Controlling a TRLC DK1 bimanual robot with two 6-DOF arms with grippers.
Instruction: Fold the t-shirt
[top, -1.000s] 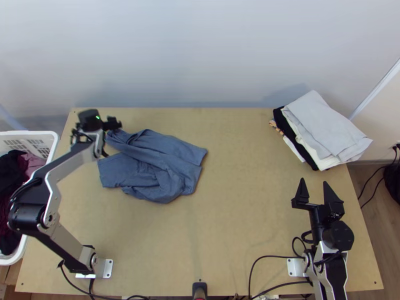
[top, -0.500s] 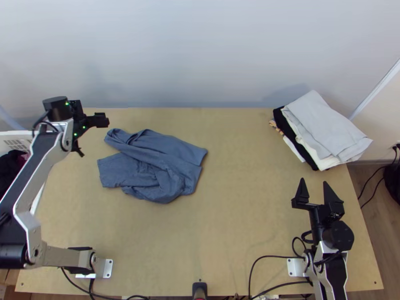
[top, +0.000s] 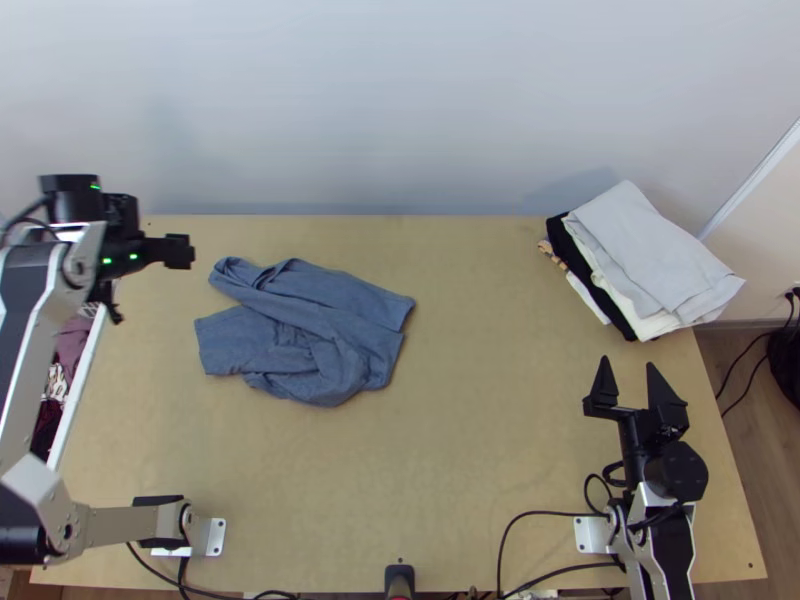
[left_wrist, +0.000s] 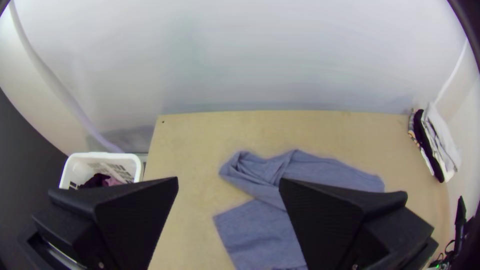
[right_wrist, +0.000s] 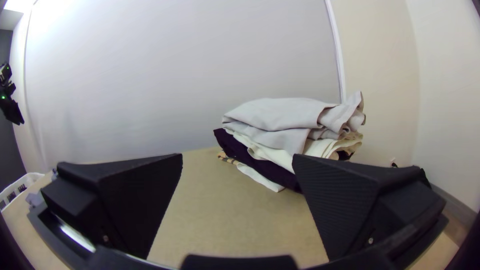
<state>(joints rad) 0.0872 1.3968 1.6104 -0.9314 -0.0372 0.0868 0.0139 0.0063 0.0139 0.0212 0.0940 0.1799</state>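
Note:
The blue-grey t-shirt lies bunched and partly folded over itself on the left half of the table, a sleeve-like part pointing to the back left. My left gripper hangs above the table's left edge, apart from the cloth. In the left wrist view the left gripper stands open, and the t-shirt lies beyond its fingers. Near the table's front right, my right gripper points toward the back, open and holding nothing. The right wrist view has the right gripper with a wide gap between its fingers.
A stack of folded clothes, light grey on top, lies at the table's back right corner. The white basket with dark and pink clothes stands beside the left edge. Bare tabletop stretches between the t-shirt and the right gripper.
The left gripper has moved left, away from the t-shirt's back left part, and out to the table's edge. The t-shirt and the right arm look the same.

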